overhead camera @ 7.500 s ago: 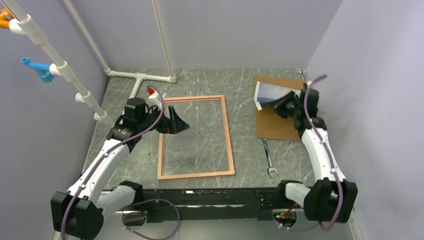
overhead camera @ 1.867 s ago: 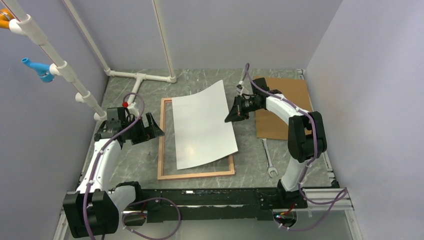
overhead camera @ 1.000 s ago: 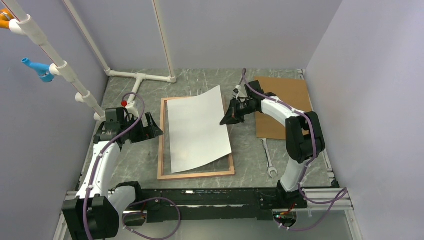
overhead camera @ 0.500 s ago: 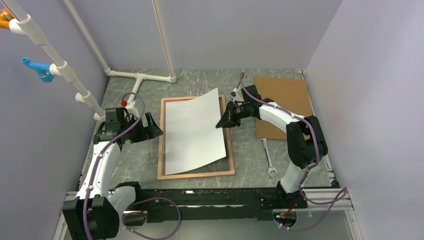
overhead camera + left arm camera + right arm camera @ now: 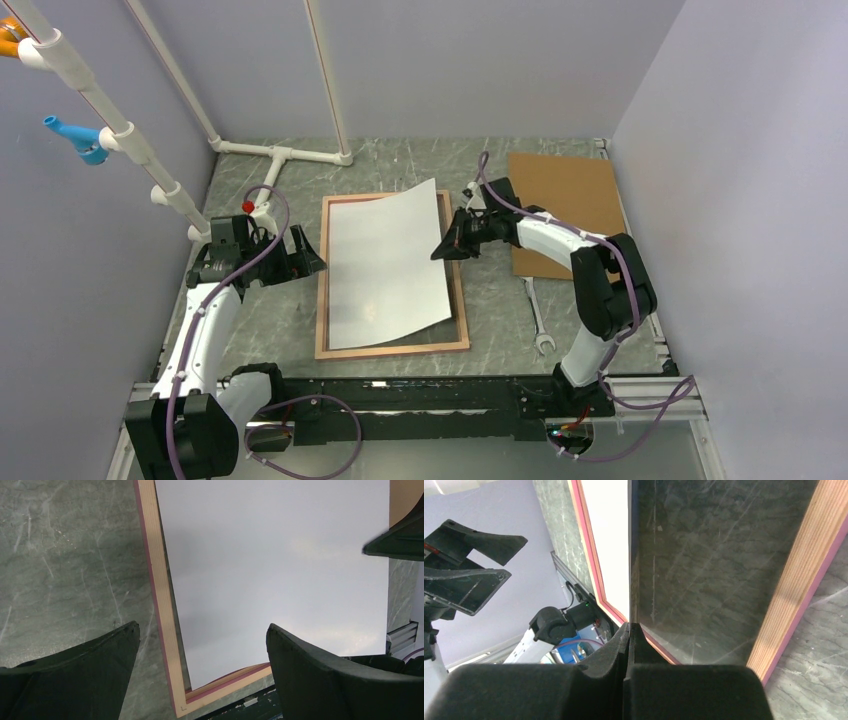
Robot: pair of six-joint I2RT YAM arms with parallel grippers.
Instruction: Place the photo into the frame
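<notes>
The photo (image 5: 385,265) shows its plain white back and lies over the pinkish wood frame (image 5: 322,300) on the table, its right edge lifted. My right gripper (image 5: 447,243) is shut on that right edge; in the right wrist view the sheet (image 5: 614,545) runs edge-on from the closed gripper (image 5: 629,630), above the frame's rail (image 5: 796,580). My left gripper (image 5: 305,256) is open and empty just left of the frame. In the left wrist view the photo (image 5: 275,570) fills the frame (image 5: 160,610), between the open gripper (image 5: 202,645).
A brown backing board (image 5: 560,210) lies at the right back. A wrench (image 5: 538,315) lies near the frame's right side. White pipes (image 5: 280,155) run along the left and back. Walls close the left, back and right.
My right gripper has carried the photo left and down over the frame, so the sheet now lies mostly within the rails. The left arm has moved left and down.
</notes>
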